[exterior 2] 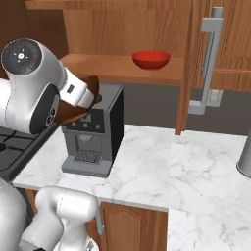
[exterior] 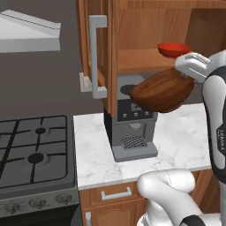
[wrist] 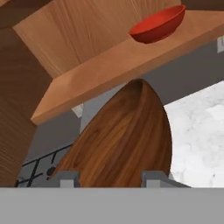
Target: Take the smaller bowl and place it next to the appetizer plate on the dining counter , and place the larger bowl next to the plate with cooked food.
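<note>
Dark reddish-brown polished wood, the wide deep bowl (exterior: 162, 92) hung tilted in mid-air over the black coffee machine (exterior: 130, 132), pinched at its rim by the gripper (wrist: 112, 177) of the raised white arm (exterior 2: 34, 88). The hand view alone showed both fingertips (wrist: 66, 178) straddling that rim, while the small glossy red bowl (exterior 2: 151, 59) sat on the open wooden cupboard shelf (exterior 2: 122, 68).

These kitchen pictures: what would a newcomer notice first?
First, the wooden bowl, held tilted by the gripper in front of the coffee machine and above the marble worktop. Next, the red bowl, bright on the open cabinet's shelf above.
</note>
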Motion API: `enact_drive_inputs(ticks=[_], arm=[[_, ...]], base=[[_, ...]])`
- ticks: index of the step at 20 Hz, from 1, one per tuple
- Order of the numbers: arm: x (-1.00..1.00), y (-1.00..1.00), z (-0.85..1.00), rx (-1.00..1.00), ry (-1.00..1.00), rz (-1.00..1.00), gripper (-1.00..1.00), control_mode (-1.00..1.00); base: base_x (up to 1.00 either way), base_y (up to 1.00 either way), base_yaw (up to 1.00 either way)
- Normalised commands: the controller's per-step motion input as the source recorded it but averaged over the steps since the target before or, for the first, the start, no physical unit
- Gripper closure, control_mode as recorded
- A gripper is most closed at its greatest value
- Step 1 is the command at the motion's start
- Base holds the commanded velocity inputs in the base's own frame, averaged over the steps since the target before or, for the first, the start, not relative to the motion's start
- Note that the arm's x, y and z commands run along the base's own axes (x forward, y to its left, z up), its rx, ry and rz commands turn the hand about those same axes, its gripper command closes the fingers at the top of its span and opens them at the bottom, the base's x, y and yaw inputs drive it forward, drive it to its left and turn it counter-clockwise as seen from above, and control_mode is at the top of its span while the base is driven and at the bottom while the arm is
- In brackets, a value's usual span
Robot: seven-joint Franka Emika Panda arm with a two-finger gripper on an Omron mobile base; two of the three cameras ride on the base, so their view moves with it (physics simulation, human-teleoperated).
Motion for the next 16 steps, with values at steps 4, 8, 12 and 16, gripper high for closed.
enact_drive_inputs(ticks=[4, 8, 12, 16], arm=[[-0.97, 0.0, -0.22, -0.05, -0.21, 0.0, 1.0, -1.0], [-0.47, 0.0, -0.08, -0.02, -0.1, 0.0, 1.0, 1.0], [0.0, 0.0, 0.0, 0.0, 0.0, 0.0, 1.0, 1.0], [0.0, 0.0, 0.0, 0.0, 0.0, 0.0, 1.0, 1.0]], base=[[0.0, 0.0, 0.0], [-0.5, 0.0, 0.0], [-1.0, -0.02, 0.01], [-1.0, 0.14, 0.16]])
